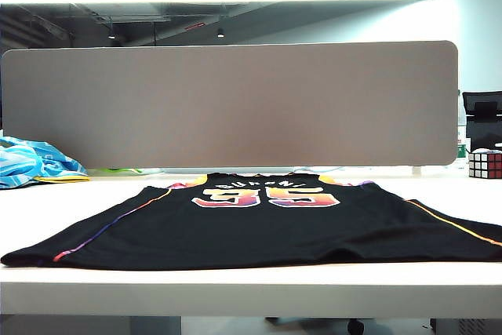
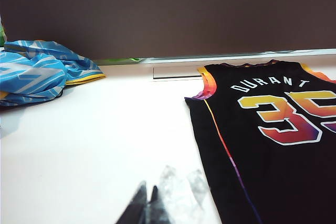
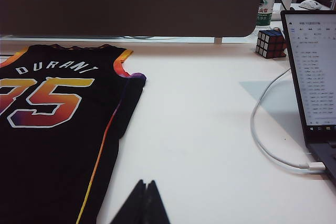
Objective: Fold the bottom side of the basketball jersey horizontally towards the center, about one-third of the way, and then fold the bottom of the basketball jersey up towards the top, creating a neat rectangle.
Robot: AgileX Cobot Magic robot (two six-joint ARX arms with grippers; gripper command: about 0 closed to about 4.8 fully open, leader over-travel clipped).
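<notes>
Black basketball jersey [image 1: 267,221] flat, unfolded on white tabletop [image 1: 235,288] | step: first fold not begun | left gripper [image 2: 147,205], right gripper [image 3: 144,203] off either side, fingers shut, empty | next: open, pinch hem.

table [image 1: 251,284] white | on it: basketball jersey [image 1: 267,225], blue cloth [image 1: 35,162], Rubik's cube [image 1: 485,164]

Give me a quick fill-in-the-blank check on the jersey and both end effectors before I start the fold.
1. The basketball jersey lies ____ on the white table, not yet folded.
2. The name above its number reads ____.
3. The left end effector and right end effector are both ____.
4. A puzzle cube sits beside the ____.

Missing words: flat; DURANT; shut; laptop
</notes>
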